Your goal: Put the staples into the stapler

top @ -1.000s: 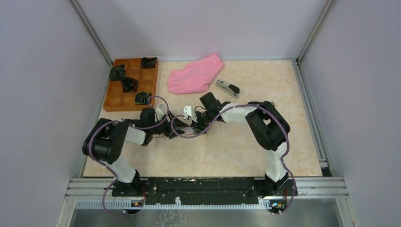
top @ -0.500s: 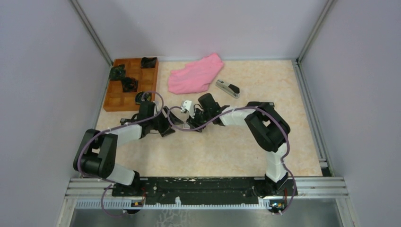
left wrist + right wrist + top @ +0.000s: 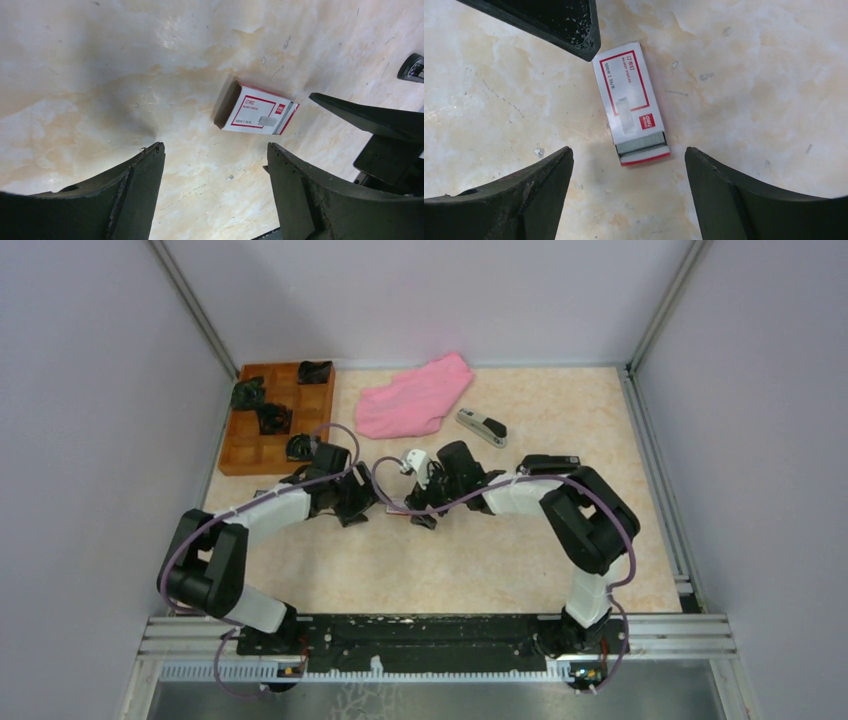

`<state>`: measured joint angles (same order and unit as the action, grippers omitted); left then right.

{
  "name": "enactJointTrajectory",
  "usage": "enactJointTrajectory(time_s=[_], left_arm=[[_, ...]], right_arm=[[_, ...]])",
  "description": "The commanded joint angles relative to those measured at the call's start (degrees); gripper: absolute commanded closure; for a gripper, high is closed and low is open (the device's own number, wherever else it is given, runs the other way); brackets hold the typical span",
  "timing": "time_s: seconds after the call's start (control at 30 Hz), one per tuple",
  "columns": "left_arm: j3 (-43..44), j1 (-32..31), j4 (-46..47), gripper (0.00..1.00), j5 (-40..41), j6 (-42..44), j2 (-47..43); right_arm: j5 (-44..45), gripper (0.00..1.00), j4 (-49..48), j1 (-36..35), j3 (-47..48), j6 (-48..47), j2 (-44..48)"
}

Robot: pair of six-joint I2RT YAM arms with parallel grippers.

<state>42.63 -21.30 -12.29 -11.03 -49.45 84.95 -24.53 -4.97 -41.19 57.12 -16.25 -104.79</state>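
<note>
**Top and wrist views, staple retrieval stage.** The staple box (image 3: 629, 95), red and white, lies flat on the table (image 3: 500, 540) between the two grippers, touched by neither. Its inner tray is slid partly out at one end. There the staples (image 3: 641, 143) show as a grey strip that sits inside the tray.

The left gripper (image 3: 212, 157) hangs over the table with its jaws spread wide and nothing between them; the box lies just beyond its fingertips. The right gripper (image 3: 628, 150) is likewise spread and empty, its fingers standing on either side of the tray end of the box without contact. One left finger reaches to the opposite end of the box.

Compared with a second ago, the left gripper has turned but stayed in nearly the same place. The right wrist has drawn slightly to the right. The two grippers now face each other across the box.

This suggests that the arms are lining up to draw the strip out, one likely steadying the box while the other pinches the staples.

The stapler (image 3: 481, 427) rests far and to the right, well apart from the box and near a pink cloth (image 3: 415, 397). It appears closed, so opening it and loading the strip both remain to be done. A wooden tray (image 3: 277, 418) stands at far left.
</note>
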Motion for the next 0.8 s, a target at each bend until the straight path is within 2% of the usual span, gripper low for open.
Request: enactJointTrajectory(time_s=[0.0,0.2,0.4,0.6,0.77], left_arm=[[3.0,-2.6,-4.8,0.19,4.1,-1.5,1.4],[5.9,-5.0,-8.6,0.17,7.5,-3.6,3.1],[10.6,-6.8,-13.7,0.15,10.1,-4.8,6.2],[11.6,-7.9,-13.7,0.15,9.7,-6.6,7.7],[12.8,-8.1,-14.8,0.15,9.7,-8.4,9.1]], right_arm=[[-2.9,0.17,-3.7,1.9,-2.7,-1.6,5.7],[-3.6,0.17,-3.7,2.8,-4.5,-6.6,5.7],[-5.2,0.18,-1.6,2.9,-2.5,-11.6,3.2],[-6.9,0.21,-1.5,2.9,-2.0,-13.8,1.0],[-7.7,0.24,-5.7,2.8,-3.8,-13.3,0.1]])
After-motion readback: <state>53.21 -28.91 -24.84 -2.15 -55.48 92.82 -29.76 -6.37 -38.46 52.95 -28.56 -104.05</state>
